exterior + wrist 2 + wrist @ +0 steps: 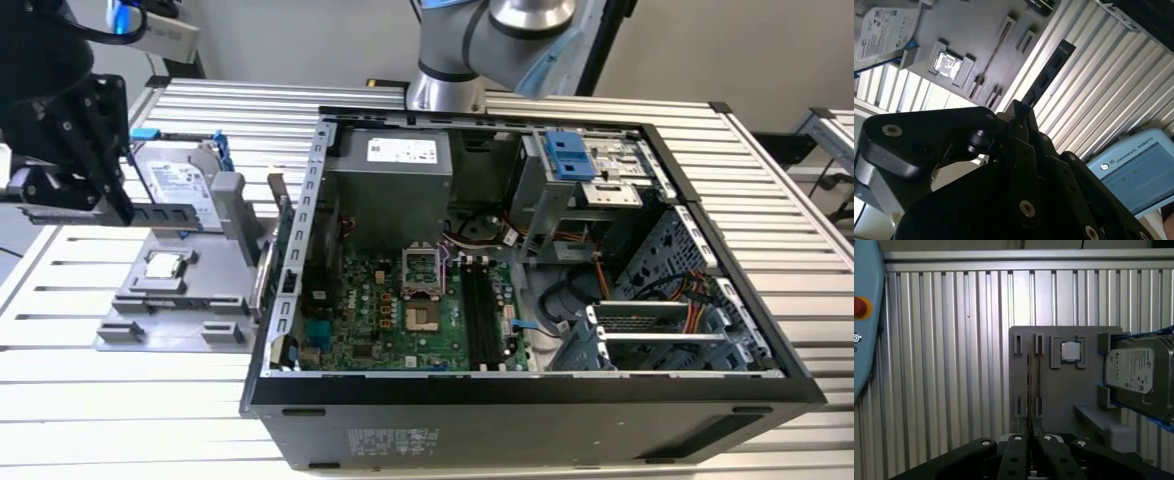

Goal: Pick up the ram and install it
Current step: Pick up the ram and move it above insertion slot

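One stick in hand: the gripper [1020, 107] is clamped tight on the ram [1049, 71], pinching it near the middle. In the exterior view it's by the grey parts tray [174, 335], around 9 o'clock from the open PC case [534, 420].

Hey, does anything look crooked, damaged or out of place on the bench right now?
Nothing stands out. The gripper holds the ram straight, clear of the grey holder, where the hard drive and the processor sit in their seats.
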Robot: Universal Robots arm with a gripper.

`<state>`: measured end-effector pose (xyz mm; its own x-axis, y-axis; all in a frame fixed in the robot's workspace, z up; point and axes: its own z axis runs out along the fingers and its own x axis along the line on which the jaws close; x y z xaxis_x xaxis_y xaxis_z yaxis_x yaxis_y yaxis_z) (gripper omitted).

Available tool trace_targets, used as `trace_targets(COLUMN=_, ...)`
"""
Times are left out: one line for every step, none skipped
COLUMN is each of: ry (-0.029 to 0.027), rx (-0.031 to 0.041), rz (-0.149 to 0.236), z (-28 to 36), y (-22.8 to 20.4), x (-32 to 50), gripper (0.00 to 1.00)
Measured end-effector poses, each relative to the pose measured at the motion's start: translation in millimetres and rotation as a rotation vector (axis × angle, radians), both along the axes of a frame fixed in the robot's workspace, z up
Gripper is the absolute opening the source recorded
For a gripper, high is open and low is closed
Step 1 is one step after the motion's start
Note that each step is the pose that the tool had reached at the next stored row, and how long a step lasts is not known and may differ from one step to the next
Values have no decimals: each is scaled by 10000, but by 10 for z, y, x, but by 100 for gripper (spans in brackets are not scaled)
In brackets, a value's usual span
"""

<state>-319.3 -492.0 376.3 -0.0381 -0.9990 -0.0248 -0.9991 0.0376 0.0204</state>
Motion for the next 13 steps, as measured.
trace_targets(ry=0, rx=1, rz=1, z=0, y=0, x=46, gripper=0)
trace_targets(ry=0, rx=0, rz=3, z=0, y=0, x=88, gripper=0)
trace_targets(ry=0, rx=1, rz=6, z=-1, y=0, x=135, gripper=0)
trace_targets(ry=0, rx=1, rz=11, z=-1, y=0, x=183, gripper=0)
trace_targets(ry=0, rx=0, rz=16, z=0, y=0, x=226, gripper=0)
trace_targets(ry=1, rx=0, rz=20, z=0, y=0, x=269, gripper=0)
trace_targets(ry=0, rx=0, rz=24, z=0, y=0, x=315, gripper=0)
trace_targets(ry=-1, rx=1, rz=29, z=-1, y=0, x=362, gripper=0)
trace_targets(ry=0, rx=0, rz=33, z=0, y=0, x=410, gripper=0)
trace_targets(ry=0, rx=0, rz=38, z=0, y=0, x=451, gripper=0)
trace_targets(ry=0, rx=1, rz=43, z=0, y=0, x=498, gripper=0)
trace_targets(ry=0, rx=0, rz=48, z=0, y=0, x=544, gripper=0)
trace_targets(ry=0, rx=1, rz=52, z=0, y=0, x=589, gripper=0)
